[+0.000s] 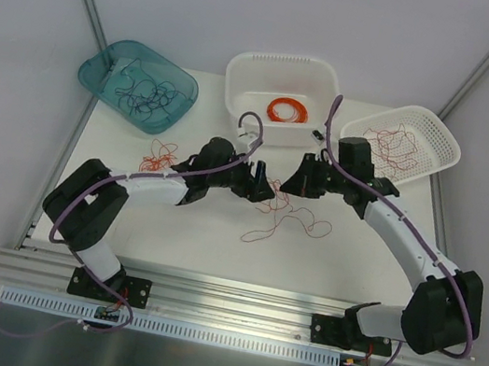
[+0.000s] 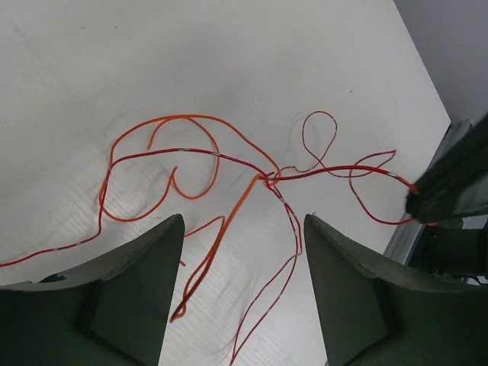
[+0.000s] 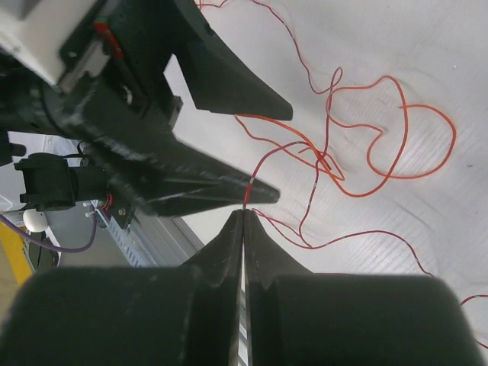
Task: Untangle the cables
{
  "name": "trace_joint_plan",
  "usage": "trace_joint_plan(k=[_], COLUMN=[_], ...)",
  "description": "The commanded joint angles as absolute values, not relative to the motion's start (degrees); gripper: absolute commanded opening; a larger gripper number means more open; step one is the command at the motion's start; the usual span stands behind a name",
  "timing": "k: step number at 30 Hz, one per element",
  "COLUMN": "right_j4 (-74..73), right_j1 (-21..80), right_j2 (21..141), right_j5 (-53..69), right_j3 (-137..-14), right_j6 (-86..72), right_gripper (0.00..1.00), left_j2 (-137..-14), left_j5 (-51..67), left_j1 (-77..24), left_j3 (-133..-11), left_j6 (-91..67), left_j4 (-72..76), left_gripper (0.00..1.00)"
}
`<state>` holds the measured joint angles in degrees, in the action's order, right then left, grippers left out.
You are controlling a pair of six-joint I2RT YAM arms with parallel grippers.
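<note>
Beneath the gaping left hand [image 2: 244, 221] lie the cables [image 2: 268, 181].

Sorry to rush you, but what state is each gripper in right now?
Left gripper: open, holding nothing.
Right gripper: closed on a red cable.

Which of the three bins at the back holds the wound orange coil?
The middle, solid-walled white tub holds the orange coil. The teal tray has loose black wires; the white mesh basket has loose red strands.
</note>
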<state>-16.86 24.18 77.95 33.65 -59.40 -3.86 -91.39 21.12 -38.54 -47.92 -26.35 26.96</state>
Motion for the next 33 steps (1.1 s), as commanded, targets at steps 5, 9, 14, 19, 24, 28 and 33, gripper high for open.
trace_joint_plan(k=[5,9,14,19,24,28,33], right_j4=[-17.22,-19.95,-22.85,-29.07,-34.36,-35.42,-32.52], right_j1=[23.82,23.03,19.69,16.62,15.56,15.73,15.82], right_j2=[72.25,69.79,65.31,63.46,66.53,70.74,73.56], right_j5=[33.31,32.61,32.70,28.05,20.85,21.36,21.27], right_j3=[-60.73,-62.49,-65.82,-69.87,-68.82,-64.44,-59.07], right_j6=[-3.34,-2.20,-1.58,1.48,3.08,1.85,0.26], right_gripper=[0.01,0.01,0.01,0.01,0.01,0.01,0.03], left_j2=[-93.43,-91.94,-89.83,-84.39,-72.79,-65.14,-59.86], left_j5=[17.49,15.91,12.92,14.15,16.34,19.33,25.38], left_j1=[-38.32,-37.71,-35.34,-32.44,-31.38,-29.62,-26.64], left_j3=[-49.31,-48.61,-46.67,-42.81,-44.29,-48.59,-55.36], left_j6=[-25.05,-24.43,-25.83,-27.77,-24.61,-23.64,-23.82], left_j4=[24.62,20.41,14.69,11.53,3.27,-2.36,-6.33], left_gripper=[0.15,0.00,0.00,0.00,0.00,0.00,0.00])
